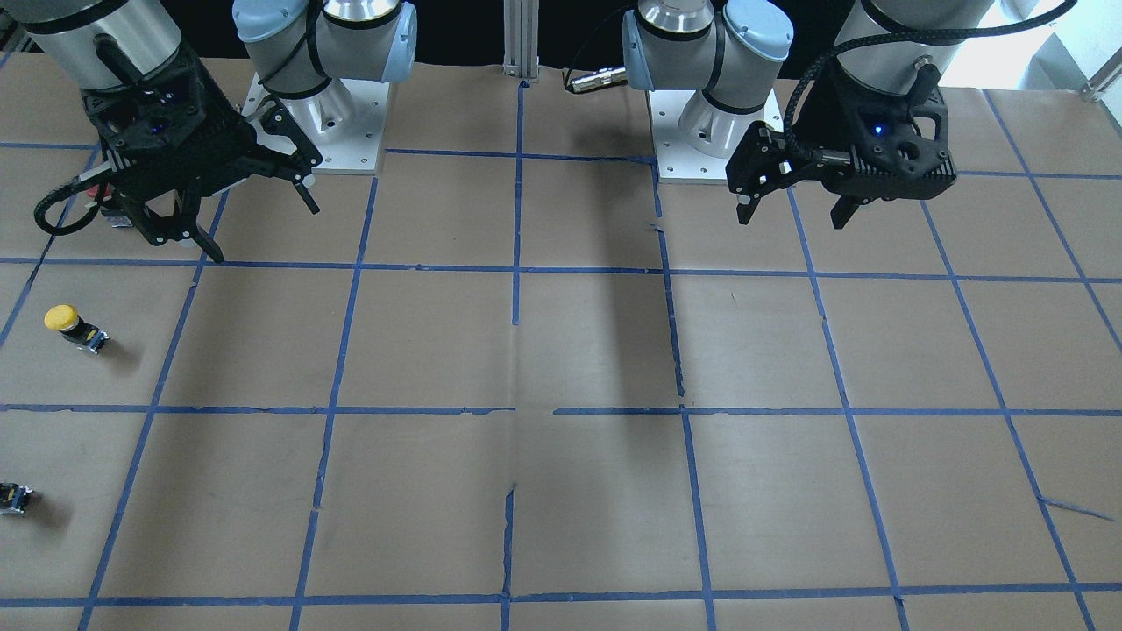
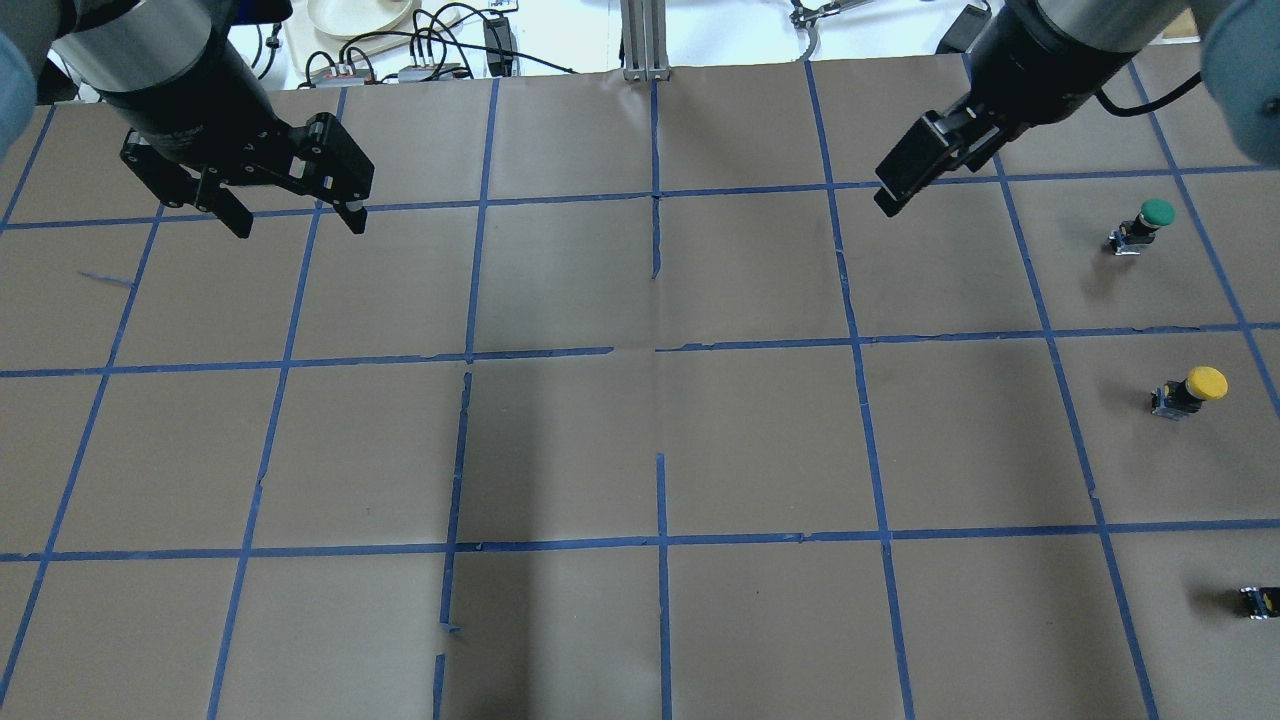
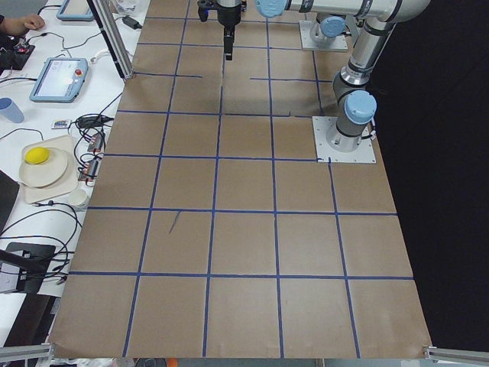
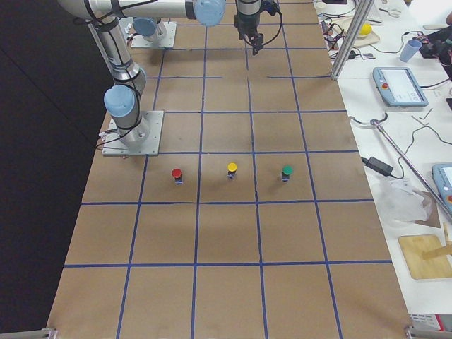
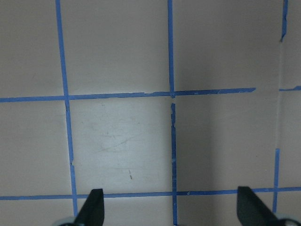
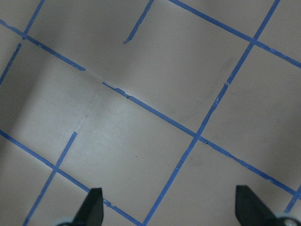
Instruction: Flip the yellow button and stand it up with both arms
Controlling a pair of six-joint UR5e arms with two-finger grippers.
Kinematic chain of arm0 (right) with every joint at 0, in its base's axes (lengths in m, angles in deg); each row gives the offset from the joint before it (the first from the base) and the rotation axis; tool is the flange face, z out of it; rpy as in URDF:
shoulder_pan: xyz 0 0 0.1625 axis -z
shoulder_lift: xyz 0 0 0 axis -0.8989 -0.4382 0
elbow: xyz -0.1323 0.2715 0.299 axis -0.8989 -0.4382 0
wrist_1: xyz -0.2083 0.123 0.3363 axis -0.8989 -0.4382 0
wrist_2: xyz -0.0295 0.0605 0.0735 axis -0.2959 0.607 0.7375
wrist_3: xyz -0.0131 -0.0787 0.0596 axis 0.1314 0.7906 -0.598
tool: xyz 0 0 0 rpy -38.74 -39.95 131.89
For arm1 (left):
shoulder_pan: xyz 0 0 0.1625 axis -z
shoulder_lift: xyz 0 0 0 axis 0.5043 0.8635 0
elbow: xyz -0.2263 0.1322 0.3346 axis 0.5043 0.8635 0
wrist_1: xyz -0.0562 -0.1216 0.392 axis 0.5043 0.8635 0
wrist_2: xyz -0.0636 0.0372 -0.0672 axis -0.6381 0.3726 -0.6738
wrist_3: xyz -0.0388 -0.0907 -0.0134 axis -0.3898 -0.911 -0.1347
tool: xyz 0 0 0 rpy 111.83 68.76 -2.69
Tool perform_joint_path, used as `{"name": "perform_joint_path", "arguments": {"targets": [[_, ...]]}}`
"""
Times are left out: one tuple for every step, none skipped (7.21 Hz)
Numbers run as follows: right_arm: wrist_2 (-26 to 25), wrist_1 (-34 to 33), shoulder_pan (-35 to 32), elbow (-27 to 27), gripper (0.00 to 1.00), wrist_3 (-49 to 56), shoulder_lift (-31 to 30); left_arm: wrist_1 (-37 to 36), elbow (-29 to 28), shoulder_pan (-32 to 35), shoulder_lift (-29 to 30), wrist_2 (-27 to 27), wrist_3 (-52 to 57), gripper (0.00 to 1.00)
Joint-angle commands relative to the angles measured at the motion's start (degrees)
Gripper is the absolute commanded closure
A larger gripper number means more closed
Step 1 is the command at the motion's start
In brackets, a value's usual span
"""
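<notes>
The yellow button stands on the table's right side with its yellow cap up and its black block down; it also shows in the front view and the right side view. My right gripper is open and empty, high above the table, well to the far left of the button; it also shows in the front view. My left gripper is open and empty over the far left squares; it also shows in the front view. Both wrist views show only bare paper between wide-apart fingertips.
A green-capped button stands beyond the yellow one. A red-capped button stands nearer the robot, partly hidden behind my right gripper in the front view. Its block shows at the right edge of the top view, its red cap out of view. Blue tape lines grid the brown paper.
</notes>
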Motion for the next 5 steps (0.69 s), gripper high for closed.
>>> {"name": "perform_joint_path", "arguments": {"targets": [[-1.0, 8.8, -2.2, -10.2, 0.0, -13.4, 5.2, 0.4, 0.0, 0.5, 0.1, -1.1, -0.2, 0.0], [-2.0, 14.0, -3.4, -12.6, 0.0, -16.1, 6.3, 0.4, 0.0, 0.5, 0.1, -1.1, -0.2, 0.0], [-6.4, 14.5, -4.4, -12.8, 0.0, -22.5, 6.3, 0.4, 0.0, 0.5, 0.0, -1.1, -0.2, 0.0], [-7.9, 14.0, -5.3, -12.8, 0.0, -30.0, 6.2, 0.5, 0.1, 0.5, 0.0, -1.1, -0.2, 0.0], [-9.2, 12.0, -6.1, -12.3, 0.0, -31.2, 6.2, 0.5, 0.2, 0.5, 0.1, -1.1, -0.2, 0.0]]}}
